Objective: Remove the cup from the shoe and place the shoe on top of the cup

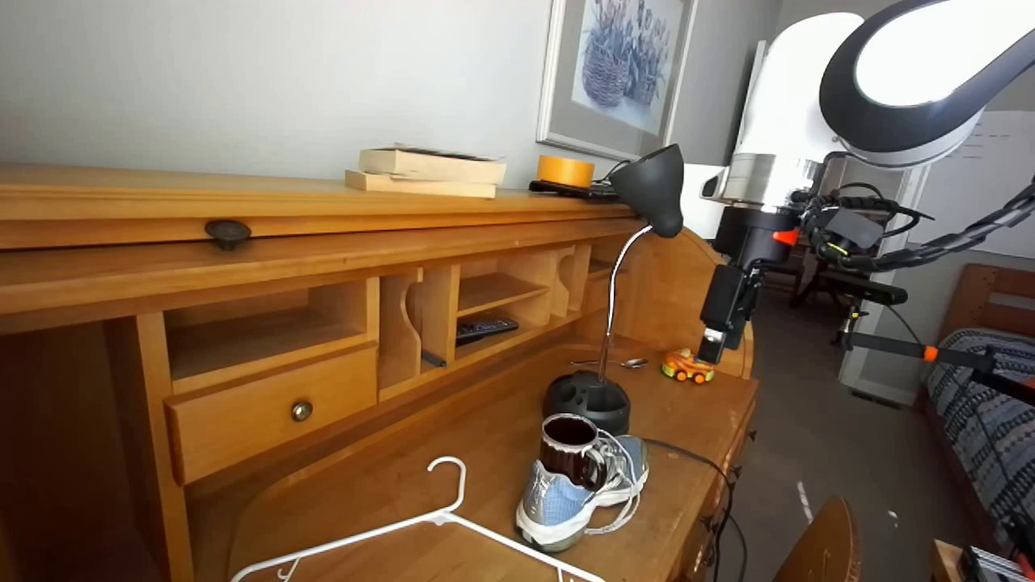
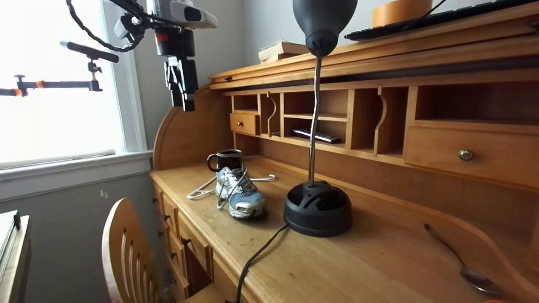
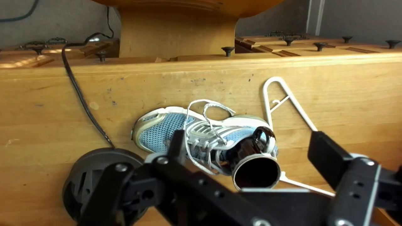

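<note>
In the wrist view, a lamp base is seen at eight o'clock from the shoe, set sole-down on the counter. Above, the end effector is spread wide. The mug is seated in the shoe toward four o'clock, a hanger at three.

Mug at far end of shoe; pincer higher, well apart
</note>
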